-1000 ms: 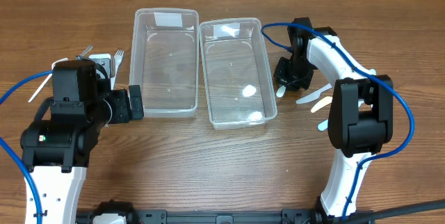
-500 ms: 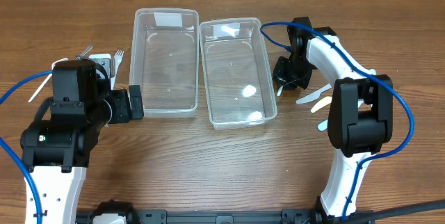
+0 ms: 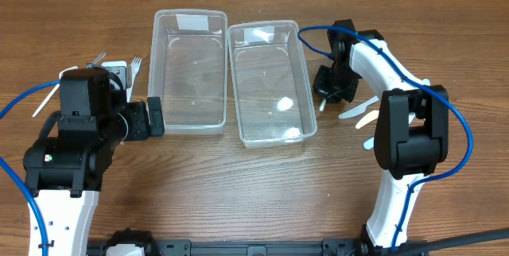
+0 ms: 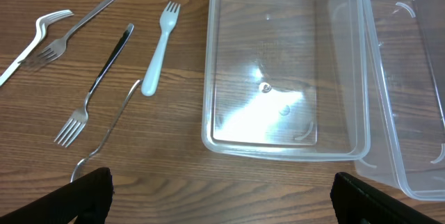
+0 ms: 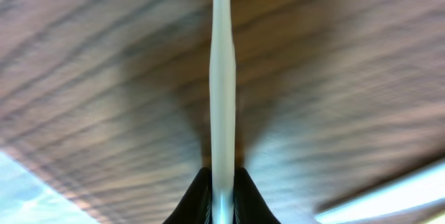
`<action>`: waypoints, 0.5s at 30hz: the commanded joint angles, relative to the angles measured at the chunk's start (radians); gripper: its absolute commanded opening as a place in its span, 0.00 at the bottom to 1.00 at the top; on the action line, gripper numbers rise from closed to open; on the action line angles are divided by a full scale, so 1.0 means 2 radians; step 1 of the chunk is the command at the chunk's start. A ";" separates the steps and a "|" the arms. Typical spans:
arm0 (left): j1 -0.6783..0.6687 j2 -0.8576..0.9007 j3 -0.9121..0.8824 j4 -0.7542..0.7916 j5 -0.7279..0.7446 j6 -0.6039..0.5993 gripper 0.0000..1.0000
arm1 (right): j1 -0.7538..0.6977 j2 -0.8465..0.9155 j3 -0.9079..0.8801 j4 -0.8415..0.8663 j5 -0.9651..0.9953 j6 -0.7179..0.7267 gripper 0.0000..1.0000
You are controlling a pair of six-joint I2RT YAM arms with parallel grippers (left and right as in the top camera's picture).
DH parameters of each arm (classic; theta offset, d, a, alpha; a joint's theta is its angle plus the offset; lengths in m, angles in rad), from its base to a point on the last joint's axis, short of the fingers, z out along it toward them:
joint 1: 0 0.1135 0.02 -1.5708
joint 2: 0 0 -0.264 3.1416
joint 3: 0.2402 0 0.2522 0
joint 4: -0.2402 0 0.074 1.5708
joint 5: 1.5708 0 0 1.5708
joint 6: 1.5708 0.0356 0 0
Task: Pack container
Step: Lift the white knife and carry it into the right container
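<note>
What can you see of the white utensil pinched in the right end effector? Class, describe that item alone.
The white utensil is a slim, smooth stem, plastic by its look, slightly thicker midway. The right end effector is shut on its near end, with dark fingertips pressing both sides. It points straight away from the wrist camera over the wooden table, just right of a clear container. Its head is not shown, so its type cannot be told, nor whether it touches the wood.
</note>
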 commanded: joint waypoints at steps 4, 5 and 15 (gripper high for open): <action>0.005 0.002 0.012 0.004 0.002 -0.001 1.00 | 0.000 -0.081 0.105 -0.054 0.073 -0.018 0.04; 0.005 0.002 0.012 0.004 0.002 -0.001 1.00 | 0.000 -0.095 0.123 -0.064 0.072 -0.034 0.04; 0.005 0.002 0.012 0.004 0.002 -0.001 1.00 | 0.075 -0.194 0.181 -0.157 -0.004 -0.208 0.04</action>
